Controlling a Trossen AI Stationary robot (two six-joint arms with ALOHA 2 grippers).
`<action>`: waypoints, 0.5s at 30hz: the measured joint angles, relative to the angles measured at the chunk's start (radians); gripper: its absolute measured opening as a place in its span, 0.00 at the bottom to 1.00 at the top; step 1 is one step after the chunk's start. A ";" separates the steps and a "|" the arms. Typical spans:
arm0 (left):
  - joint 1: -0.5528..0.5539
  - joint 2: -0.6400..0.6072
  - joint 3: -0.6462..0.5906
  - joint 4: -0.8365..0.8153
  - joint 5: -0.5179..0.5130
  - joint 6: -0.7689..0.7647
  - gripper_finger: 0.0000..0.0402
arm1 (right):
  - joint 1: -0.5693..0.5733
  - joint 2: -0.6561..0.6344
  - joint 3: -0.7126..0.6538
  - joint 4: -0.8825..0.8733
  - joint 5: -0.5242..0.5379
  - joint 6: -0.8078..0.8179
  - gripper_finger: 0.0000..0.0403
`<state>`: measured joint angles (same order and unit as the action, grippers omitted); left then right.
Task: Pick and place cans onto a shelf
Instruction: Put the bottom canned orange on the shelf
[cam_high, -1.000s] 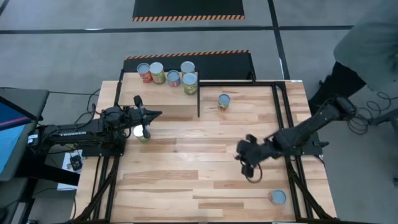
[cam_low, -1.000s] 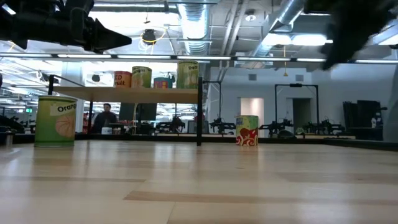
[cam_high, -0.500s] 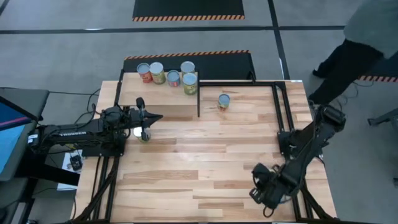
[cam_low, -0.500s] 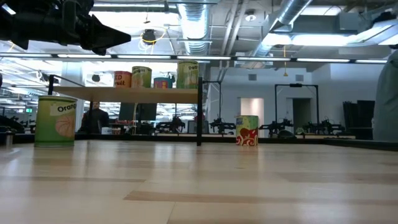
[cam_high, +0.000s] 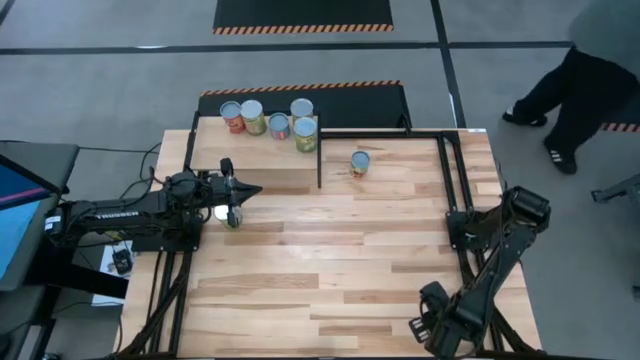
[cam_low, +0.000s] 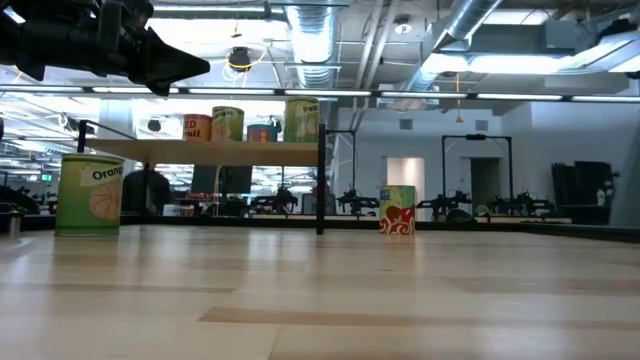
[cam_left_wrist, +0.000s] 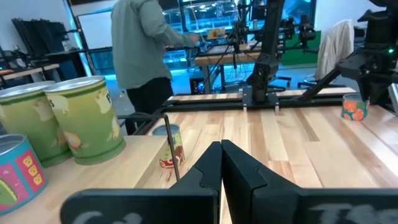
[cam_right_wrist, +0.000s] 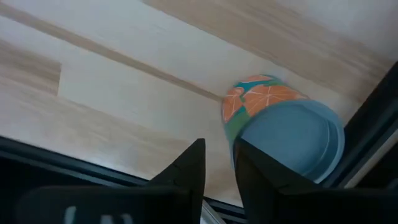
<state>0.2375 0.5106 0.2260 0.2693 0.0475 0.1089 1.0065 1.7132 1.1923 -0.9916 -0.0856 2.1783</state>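
Several cans (cam_high: 279, 125) stand on the pale plywood shelf (cam_high: 255, 160) at the far left. One can (cam_high: 360, 162) stands on the table right of the shelf. A green-labelled can (cam_low: 90, 195) stands on the table below my left gripper (cam_high: 243, 189), which is shut, level and points toward the table's right. My right gripper (cam_high: 435, 325) hangs over the near right corner, pointing down, fingers open. Below it stands an orange-and-green can with a blue lid (cam_right_wrist: 286, 134), off to one side of the fingers (cam_right_wrist: 252, 171), not between them. The high view hides this can under the arm.
Black frame rails (cam_high: 455, 180) run along the table's right side and near edge, close to the right gripper. A black post (cam_high: 320, 160) stands at the shelf's right end. A person (cam_high: 585, 75) walks on the floor beyond the far right corner.
My right gripper has swung from the table's middle toward the near right corner, sinking a little and rolling about its own line, and now hangs over the can there. The person at the far right has stepped away from the table.
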 joint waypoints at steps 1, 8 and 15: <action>0.000 0.000 0.000 0.001 0.000 0.000 0.00 | 0.006 0.004 0.001 -0.004 0.001 0.014 0.28; 0.000 0.000 0.000 0.001 -0.001 0.001 0.00 | 0.022 0.008 0.001 -0.060 0.002 0.084 0.27; 0.000 0.000 0.000 0.001 -0.001 0.001 0.00 | 0.005 0.006 0.000 -0.060 -0.005 0.030 0.26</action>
<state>0.2371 0.5106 0.2260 0.2703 0.0467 0.1097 1.0115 1.7191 1.1927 -1.0512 -0.0910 2.2085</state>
